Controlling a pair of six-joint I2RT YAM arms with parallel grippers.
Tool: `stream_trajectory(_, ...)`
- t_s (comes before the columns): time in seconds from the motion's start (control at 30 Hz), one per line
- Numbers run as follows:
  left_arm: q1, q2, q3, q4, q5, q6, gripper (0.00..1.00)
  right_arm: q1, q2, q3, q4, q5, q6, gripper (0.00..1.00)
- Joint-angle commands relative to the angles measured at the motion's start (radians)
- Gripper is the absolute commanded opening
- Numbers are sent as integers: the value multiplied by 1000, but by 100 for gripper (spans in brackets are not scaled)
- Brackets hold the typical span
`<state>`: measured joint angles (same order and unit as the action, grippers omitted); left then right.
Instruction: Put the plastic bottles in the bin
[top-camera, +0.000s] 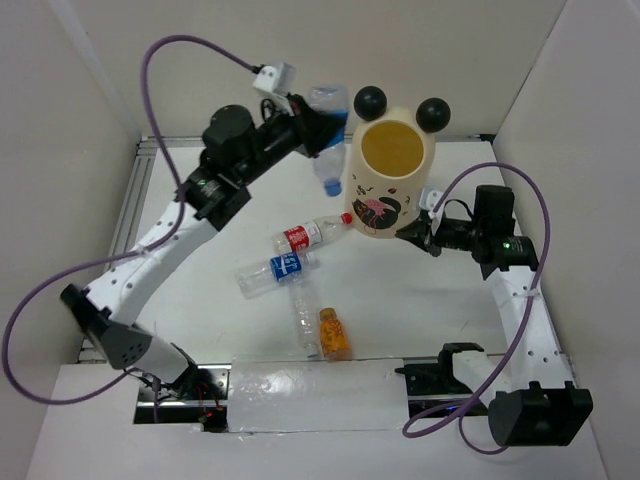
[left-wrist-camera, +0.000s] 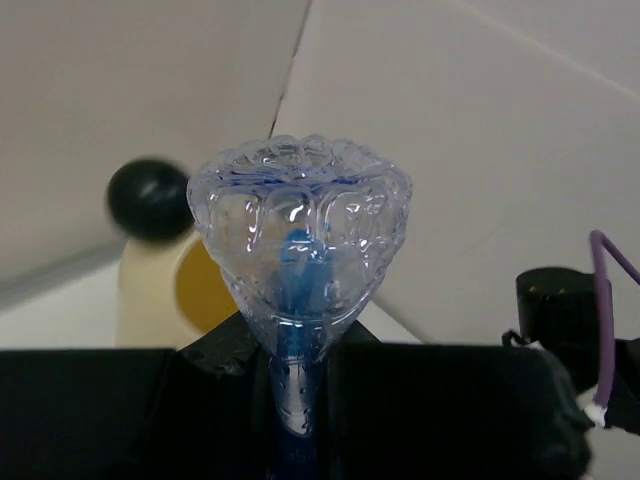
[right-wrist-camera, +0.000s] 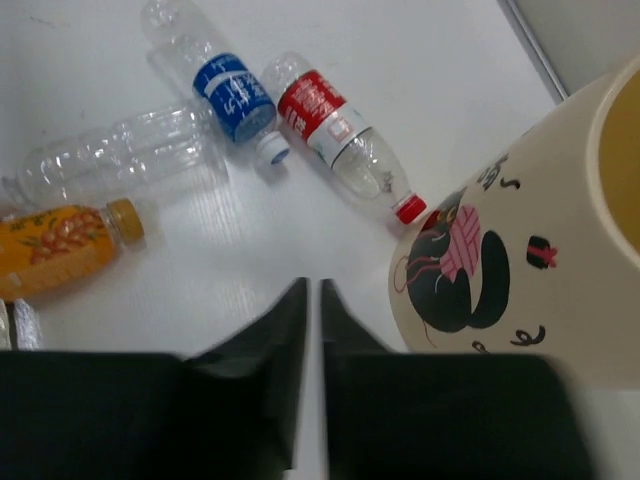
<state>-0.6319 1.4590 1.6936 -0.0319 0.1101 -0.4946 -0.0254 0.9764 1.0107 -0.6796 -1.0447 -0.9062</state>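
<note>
My left gripper (top-camera: 322, 128) is shut on a clear plastic bottle with a blue label and cap (top-camera: 330, 150), held cap-down in the air just left of the bin's rim. The left wrist view looks at this bottle's base (left-wrist-camera: 300, 225) with the fingers (left-wrist-camera: 235, 350) clamped on its body. The bin (top-camera: 375, 210) is a cream cylinder, yellow inside, with two black ball ears. My right gripper (top-camera: 408, 234) hangs low by the bin's right side. Its jaws stand a thin slit apart with nothing between them (right-wrist-camera: 312, 292). Several bottles lie on the table: red-labelled (top-camera: 308, 236), blue-labelled (top-camera: 275, 272), unlabelled clear (top-camera: 305, 322), orange (top-camera: 335, 335).
White walls close the table in at the back and on both sides. A metal rail (top-camera: 130, 205) runs along the left edge. A white panel (top-camera: 310, 395) covers the near edge between the arm bases. The red-labelled bottle's cap (right-wrist-camera: 410, 209) touches the bin's foot (right-wrist-camera: 450, 330).
</note>
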Motion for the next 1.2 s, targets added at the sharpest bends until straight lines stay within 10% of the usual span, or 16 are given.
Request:
stream_trajectory(0.0,-89,110,43,365,-53,207,0,-24,-36,-55,-109,26,-60,0)
stream_trajectory(0.2,-201,270,-19,926,-252,418,0,-33,-99,-123,-98,72,-69,0)
stream_trajectory(0.57,-270,667,330,998,-510,652,1,-85,-108,-173,-120,92,-105,10)
stream_trajectory(0.7,-270,715,304,1001,-535,665,40,-106,-108,-173,-110,92,-105,59)
stream_trajectory(0.8,-261,724,285,978,-535,625,88,-107,-108,-164,-110,62,-105,100)
stream_trajectory(1.17,-322,473,233,915,-480,602,100,-58,-36,-207,-210,-77,-479,92)
